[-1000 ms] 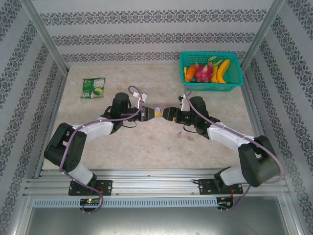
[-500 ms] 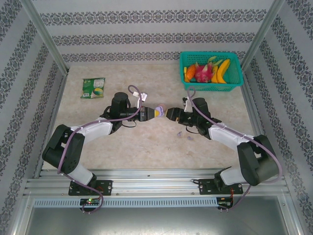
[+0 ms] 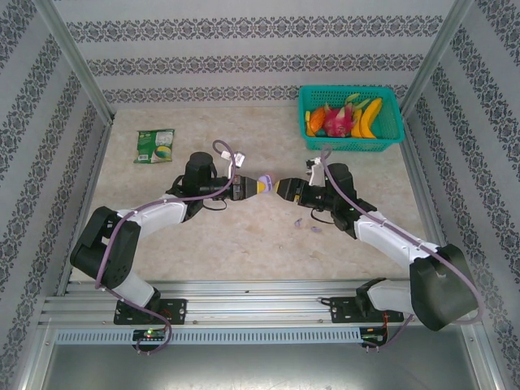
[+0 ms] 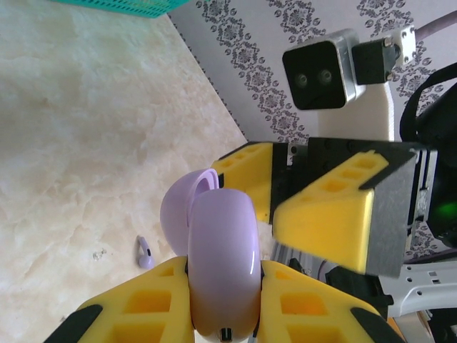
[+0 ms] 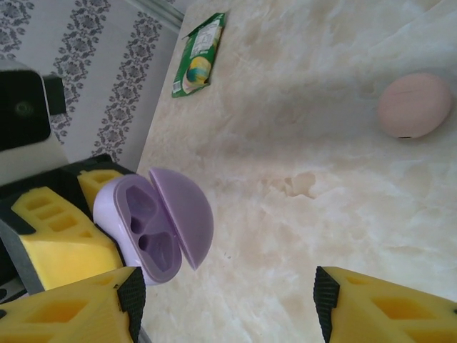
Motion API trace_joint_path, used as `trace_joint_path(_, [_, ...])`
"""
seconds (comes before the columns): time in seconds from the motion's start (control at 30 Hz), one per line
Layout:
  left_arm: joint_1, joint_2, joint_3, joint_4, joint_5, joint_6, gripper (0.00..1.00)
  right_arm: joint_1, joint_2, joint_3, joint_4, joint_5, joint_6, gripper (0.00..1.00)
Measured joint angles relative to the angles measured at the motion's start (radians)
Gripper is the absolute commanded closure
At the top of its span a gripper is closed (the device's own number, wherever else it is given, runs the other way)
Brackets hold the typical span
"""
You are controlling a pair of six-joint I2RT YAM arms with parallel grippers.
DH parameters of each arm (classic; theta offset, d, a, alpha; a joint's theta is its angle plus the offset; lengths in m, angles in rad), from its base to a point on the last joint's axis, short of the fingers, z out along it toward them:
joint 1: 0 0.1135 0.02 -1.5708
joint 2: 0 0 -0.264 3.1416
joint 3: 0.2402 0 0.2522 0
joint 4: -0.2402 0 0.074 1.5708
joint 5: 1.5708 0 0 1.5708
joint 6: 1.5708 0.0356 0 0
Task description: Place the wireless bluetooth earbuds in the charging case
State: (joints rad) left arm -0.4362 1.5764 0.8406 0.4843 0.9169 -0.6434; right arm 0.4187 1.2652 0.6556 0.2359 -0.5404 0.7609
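- Two pale purple earbuds (image 3: 299, 221) (image 3: 312, 230) lie loose on the worktop (image 3: 244, 244), close together, below the right arm's forearm in the top view. The left wrist view shows one of them (image 4: 145, 254) lying on the marbled surface beside the held case.
- The purple charging case (image 3: 262, 184) is off the surface at mid-worktop. Its lid (image 4: 182, 204) is swung open, hinged at one side.
- In the right wrist view the case (image 5: 153, 225) turns its inside toward the camera, and both moulded sockets look empty.
- The left tool (image 4: 223, 300) is clamped on the case body, one yellow finger pressing each flat side.
- The right tool (image 5: 227, 296) has its fingers well apart with nothing between them. It faces the open case from just beside it, and in the top view (image 3: 283, 189) the two tools nearly meet tip to tip.
- In the left wrist view the right tool's yellow fingers (image 4: 328, 218) sit next to the case lid; whether they touch it I cannot tell.
- A closed pale pink case (image 5: 414, 105) rests on the worktop, apart from the purple one.
- A green snack packet (image 3: 154, 146) lies flat at the far left.
- A teal basket (image 3: 351, 145) at the far right holds colourful fruit (image 3: 370, 118).
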Motion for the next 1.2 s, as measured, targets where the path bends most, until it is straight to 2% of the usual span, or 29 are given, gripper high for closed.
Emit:
trace_joint_path(0.37, [0.0,0.0,0.006,0.002,0.008,-0.008,0.93,0.024,0.109,0.037,0.002,0.005,0.003,0.39])
trace_joint_path(0.77, [0.0,0.0,0.006,0.006,0.015,-0.015,0.93,-0.01,0.122,0.037,0.016,0.006,0.003,0.4])
trace_joint_path(1.2, [0.0,0.013,0.024,0.038,0.065,-0.027,0.93,-0.083,0.04,0.037,0.045,-0.129,-0.006,0.45])
